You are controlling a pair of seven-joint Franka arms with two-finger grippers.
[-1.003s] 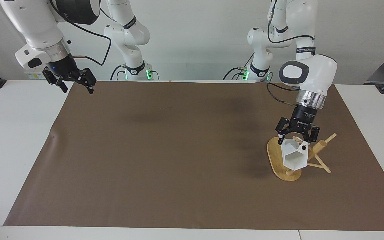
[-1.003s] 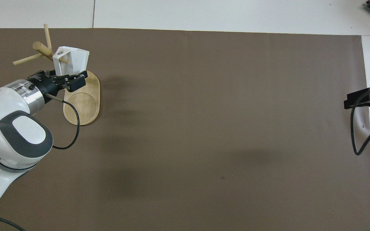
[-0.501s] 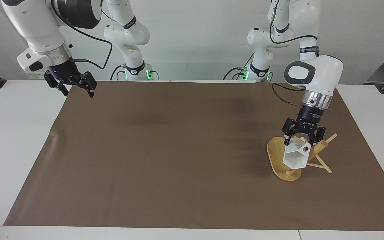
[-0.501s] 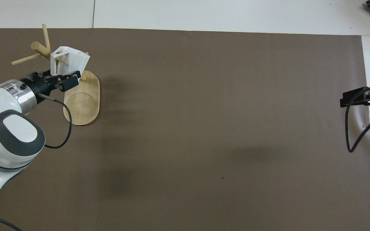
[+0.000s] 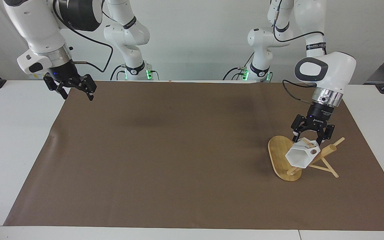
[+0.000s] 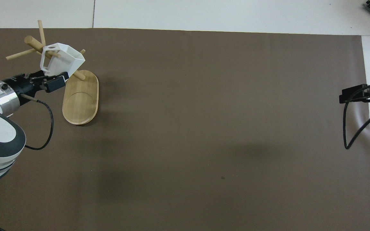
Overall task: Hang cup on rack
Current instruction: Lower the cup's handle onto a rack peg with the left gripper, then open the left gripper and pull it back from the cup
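The white faceted cup (image 5: 300, 158) (image 6: 63, 62) hangs by its handle hole on a peg of the bamboo rack (image 5: 278, 153) (image 6: 80, 102). The cup's mouth faces away from the robots. The rack's post leans strongly toward the left arm's end of the table. My left gripper (image 5: 309, 140) (image 6: 52, 81) is just above the cup. It is open, with its fingers astride the cup's upper edge and the peg. My right gripper (image 5: 76, 93) (image 6: 355, 96) hangs open and holds nothing, over the mat's edge at the right arm's end.
A brown mat (image 5: 178, 150) covers most of the white table (image 5: 15, 133). The rack stands near the mat's edge at the left arm's end. Both arm bases stand along the robots' edge of the table.
My left gripper has shifted toward the left arm's end of the table. The rack's post and the hanging cup have tipped further that way with it. My right gripper has sunk a little.
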